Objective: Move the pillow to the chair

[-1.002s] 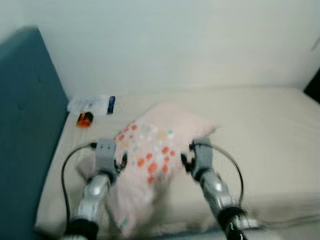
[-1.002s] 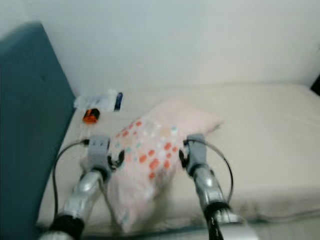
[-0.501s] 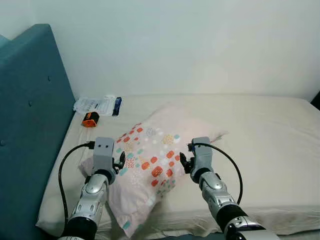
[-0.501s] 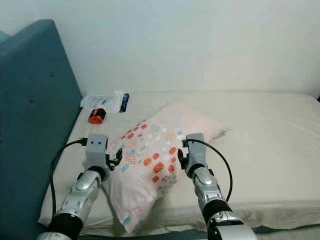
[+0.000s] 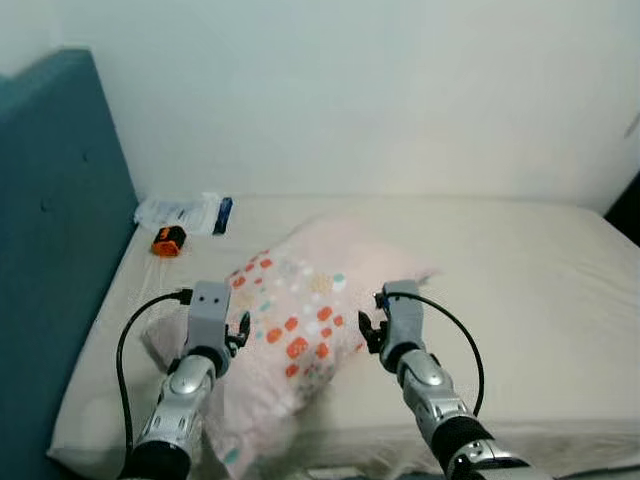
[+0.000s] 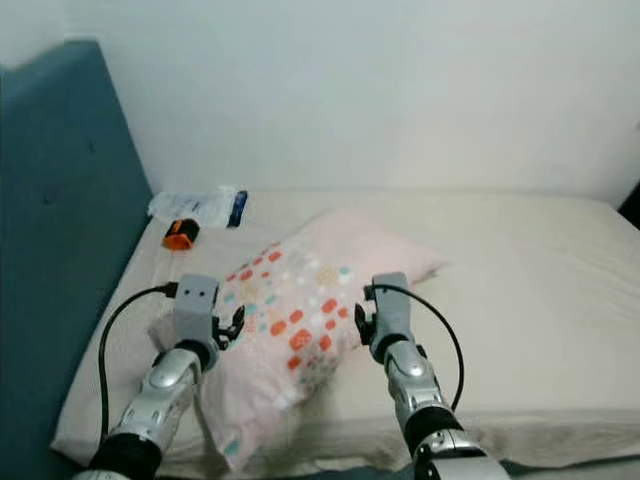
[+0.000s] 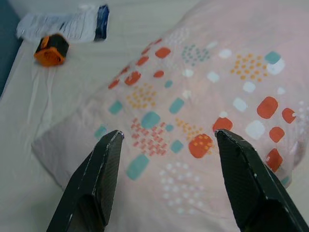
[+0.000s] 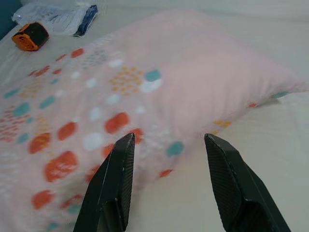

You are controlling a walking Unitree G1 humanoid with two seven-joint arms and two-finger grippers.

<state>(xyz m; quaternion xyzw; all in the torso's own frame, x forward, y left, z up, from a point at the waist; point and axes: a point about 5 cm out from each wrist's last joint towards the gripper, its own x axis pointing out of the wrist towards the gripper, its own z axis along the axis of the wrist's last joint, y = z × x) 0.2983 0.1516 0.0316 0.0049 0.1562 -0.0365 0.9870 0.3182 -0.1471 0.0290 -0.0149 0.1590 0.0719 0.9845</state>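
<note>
One pale pink pillow with orange and teal spots [image 5: 300, 330] lies on the cream-sheeted bed [image 5: 520, 290] near its front edge, flanked by two grippers, presumably to clasp it from both sides. The left gripper [image 7: 166, 137] and right gripper [image 8: 169, 140] are spread wide, holding nothing. One orange block [image 5: 168, 240] and one white packet [image 5: 185, 211] rest near the teal headboard [image 5: 50, 230].

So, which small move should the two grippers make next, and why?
Probably bring both grippers inward to pinch the pillow. The left gripper and the right gripper are open, one on each side of it, and it lies on the bed, not gripped yet.
</note>
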